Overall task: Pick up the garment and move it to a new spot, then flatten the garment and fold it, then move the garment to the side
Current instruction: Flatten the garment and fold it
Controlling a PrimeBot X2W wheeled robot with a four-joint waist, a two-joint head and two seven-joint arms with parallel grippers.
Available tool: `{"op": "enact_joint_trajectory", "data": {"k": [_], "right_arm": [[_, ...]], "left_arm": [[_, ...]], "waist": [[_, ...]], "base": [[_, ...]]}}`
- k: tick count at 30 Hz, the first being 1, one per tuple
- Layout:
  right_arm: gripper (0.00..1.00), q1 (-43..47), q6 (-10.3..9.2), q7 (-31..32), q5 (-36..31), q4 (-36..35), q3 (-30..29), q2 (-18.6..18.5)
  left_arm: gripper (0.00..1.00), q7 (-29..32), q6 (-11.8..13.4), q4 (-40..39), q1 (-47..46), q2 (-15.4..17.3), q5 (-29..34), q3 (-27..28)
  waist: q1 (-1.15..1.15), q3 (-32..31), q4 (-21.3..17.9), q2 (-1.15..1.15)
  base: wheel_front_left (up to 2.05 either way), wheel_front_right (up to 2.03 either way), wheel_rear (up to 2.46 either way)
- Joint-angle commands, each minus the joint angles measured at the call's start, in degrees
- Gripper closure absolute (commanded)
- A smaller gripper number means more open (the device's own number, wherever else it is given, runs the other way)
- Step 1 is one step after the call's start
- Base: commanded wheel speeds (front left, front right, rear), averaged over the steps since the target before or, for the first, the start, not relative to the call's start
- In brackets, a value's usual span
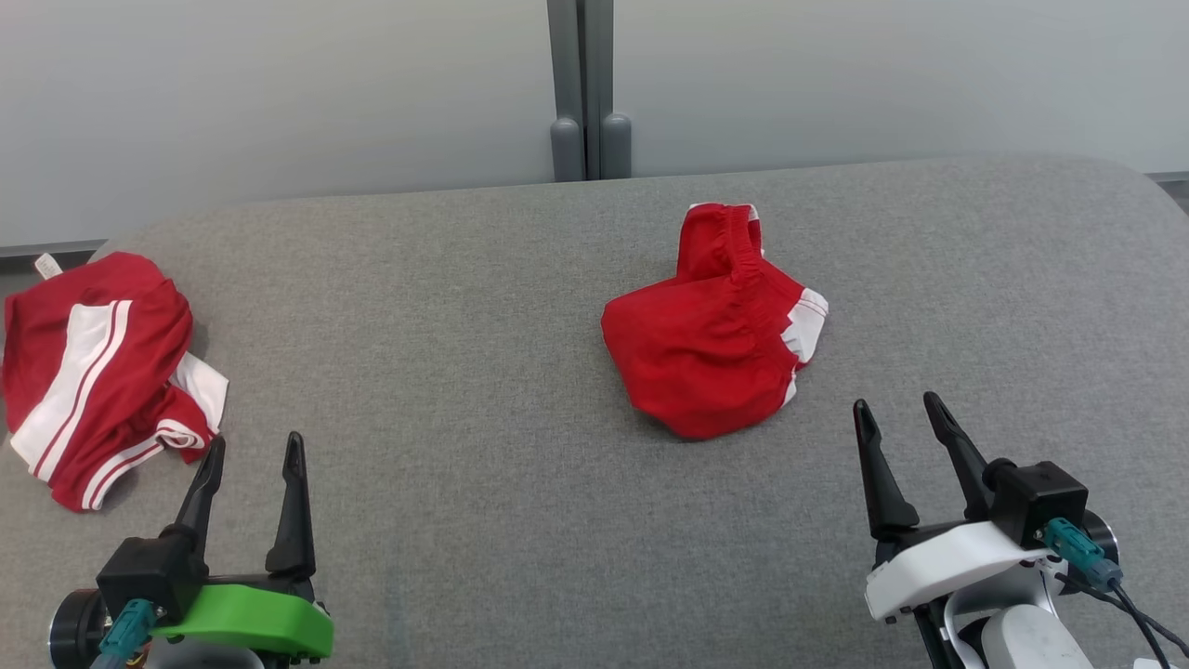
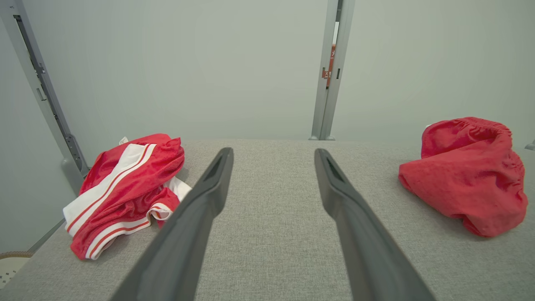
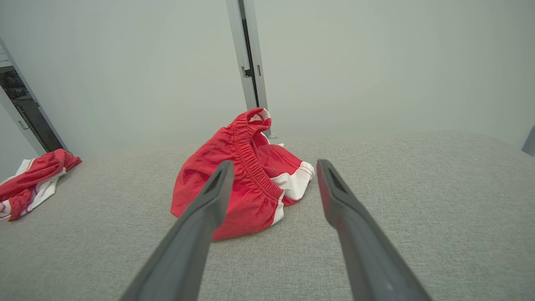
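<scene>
Garment [image 1: 711,344]: a crumpled red heap on the grey counter [image 1: 464,390], just beyond the right jaws' tips and slightly to their left, not touching them. Right jaws and left jaws both stand spread, holding nothing. The heap's long axis runs away from the jaws, with the elastic waistband [image 1: 743,251] rising at the far end and white trim [image 1: 806,325] on the right; its inner folds are hidden. Ahead-left of the left jaws, a striped garment [image 1: 93,372] is cut off at the picture edge. Its white tag [image 1: 46,266] shows no readable writing.
</scene>
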Motion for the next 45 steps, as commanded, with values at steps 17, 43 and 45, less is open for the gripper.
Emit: {"op": "enact_joint_trajectory", "data": {"k": [17,43,45], "right_arm": [[0.0,0.4,0.02,-0.3,0.4,1.0,-0.6,-0.1],[0.0,-7.4,0.02,1.7,-1.5,5.6,0.1,-3.1],[0.0,-9.6,0.02,2.4,-1.9,7.4,0.0,-3.9]], "left_arm": [[0.0,-0.4,-1.4,1.1,-0.3,0.6,-0.1,-0.1],[0.0,-0.4,-0.6,1.1,-1.7,-0.6,0.7,-0.6],[0.0,-0.4,-0.6,1.1,-2.0,-1.0,1.0,-0.8]], "waist": [[0.0,-0.4,0.7,0.0],[0.0,1.9,2.2,0.0],[0.0,2.8,2.7,0.0]], "base": [[0.0,0.0,0.0],[0.0,0.0,0.0],[0.0,0.0,0.0]]}}
